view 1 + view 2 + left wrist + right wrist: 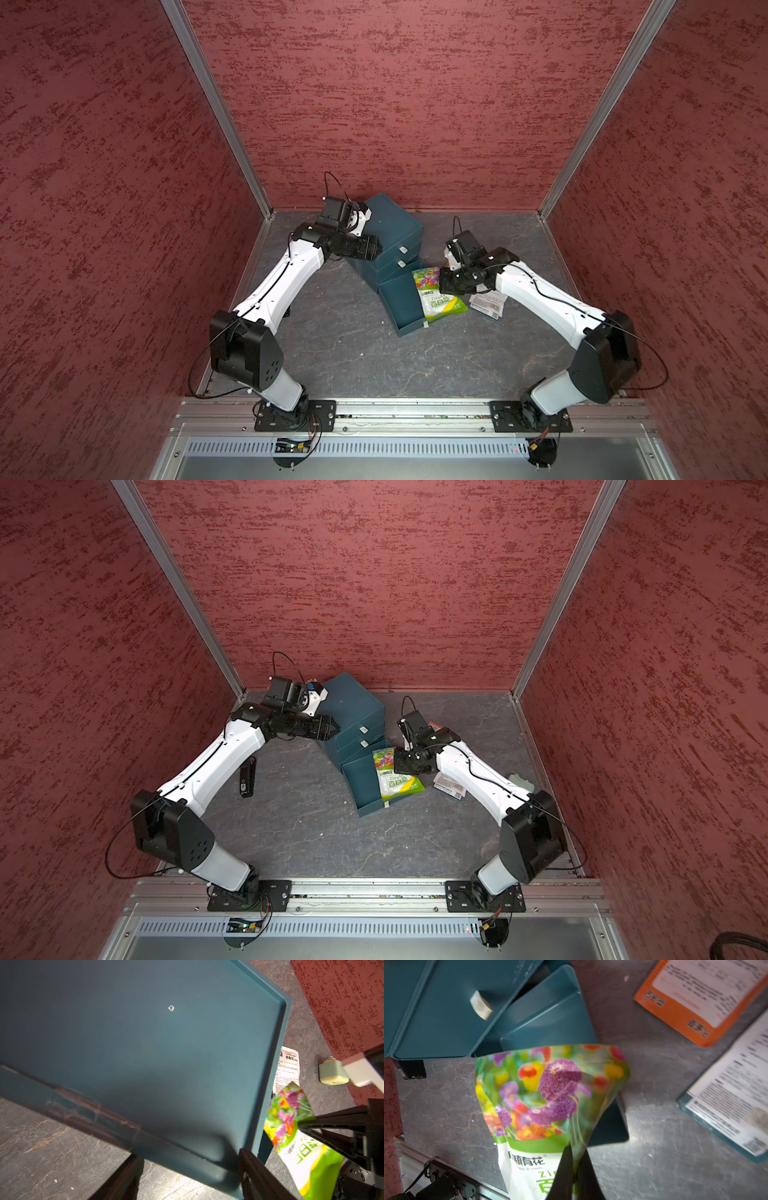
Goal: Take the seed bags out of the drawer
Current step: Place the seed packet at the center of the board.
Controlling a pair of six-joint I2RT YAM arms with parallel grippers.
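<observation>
The last of the three removals looks to be in hand: the orange flat packet with a white printed panel [695, 1001] and the white flat packet with black text [726, 1095] lie on the grey marbled table [353, 353], to the right of the dark teal plastic drawer cabinet [390, 220]. The right pincer [575, 1159] is pressed together on the green glossy seed bag with a flower picture [436, 295], nipping one long edge near where the picture meets the white print, so the film creases there. The bag hangs over the right wall of the pulled-out bottom drawer [401, 299], mostly above the drawer's open inside rather than the table. Its long axis runs from back to front, slightly slanted. The flower end points toward the cabinet and the green end toward the robot's base. In the left wrist view the flower end sits clear of the table. The left pincer [336, 728] is spread with the cabinet's upper corner between its fingers; whether they press on it I cannot tell. The next move probably calls for carrying the bag rightward clear of the drawer wall, lowering it beside the other two and letting go.
</observation>
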